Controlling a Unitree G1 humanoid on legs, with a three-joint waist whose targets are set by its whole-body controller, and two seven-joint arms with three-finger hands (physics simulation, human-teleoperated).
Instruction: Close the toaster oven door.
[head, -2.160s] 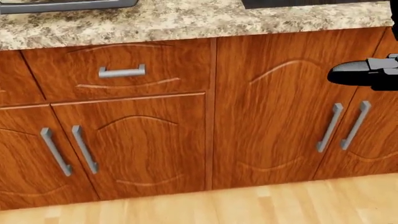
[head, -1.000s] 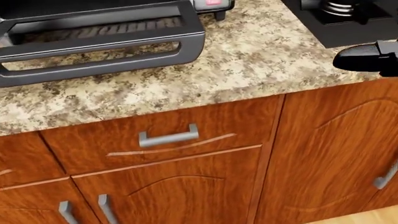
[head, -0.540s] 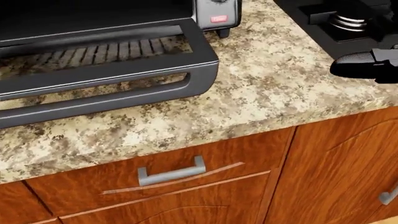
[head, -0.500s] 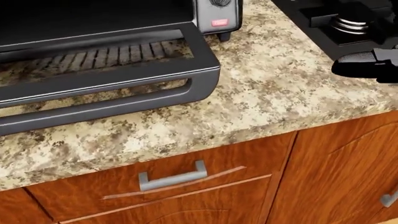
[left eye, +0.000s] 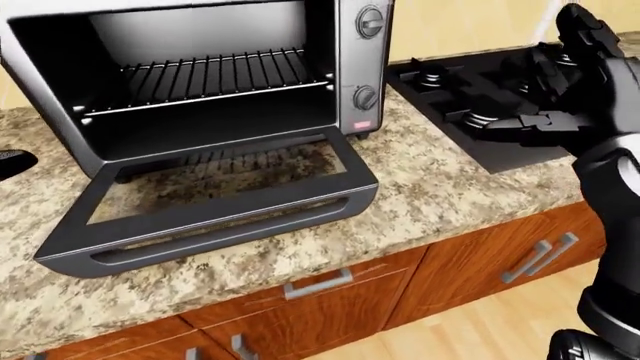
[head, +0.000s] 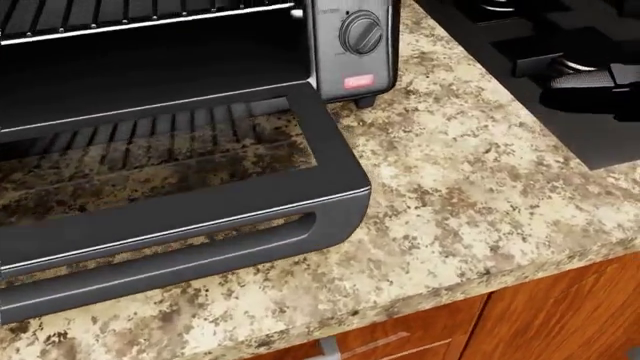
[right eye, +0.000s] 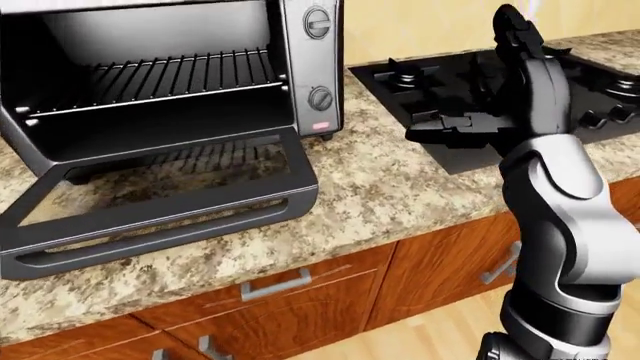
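Our head camera has tilted up since the earlier frames, so cabinet fronts have given way to the countertop (head: 470, 217) and toaster oven (left eye: 200, 82). Its door (left eye: 215, 206) lies folded down flat on the granite at the left. Our right hand (right eye: 480, 124) hovers over the black stove (right eye: 450, 86), fingers spread, gripping nothing; only a dark tip of our left hand (left eye: 12, 161) shows, so we cannot tell its fingers.

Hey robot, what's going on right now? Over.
Right robot hand open, raised over the stove. Left robot hand barely in view. Toaster oven door lying open on the counter. Nothing blocking it.
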